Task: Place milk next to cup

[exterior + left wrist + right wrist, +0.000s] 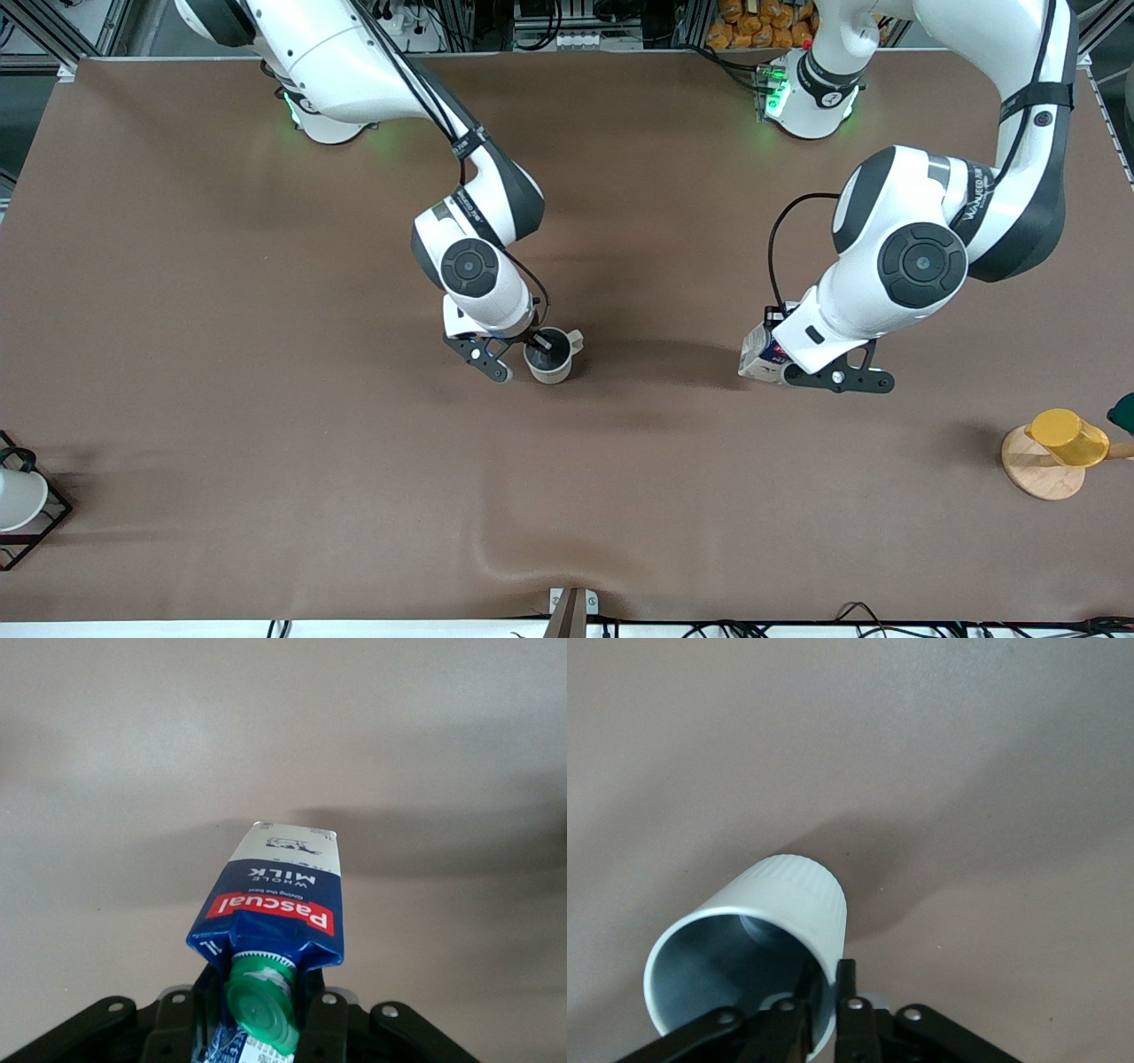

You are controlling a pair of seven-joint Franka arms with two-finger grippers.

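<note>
Left gripper (802, 359) clamped on the Pascual milk carton (276, 904), well apart from the mug (551, 354). Right gripper (826, 992) pinches the mug's rim; can't tell how firmly.

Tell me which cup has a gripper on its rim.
The beige cup at mid-table, pinched by the right gripper; the yellow cup and white cup sit untouched.

A robotics lab: two white robot arms (478, 230) bolted along the top edge of a table (266, 443) under a brown cloth, aluminium framing (53, 27) in the upper corners, power strips (576, 40) and cabling at top centre, loose cables (850, 616) along the bottom edge.
</note>
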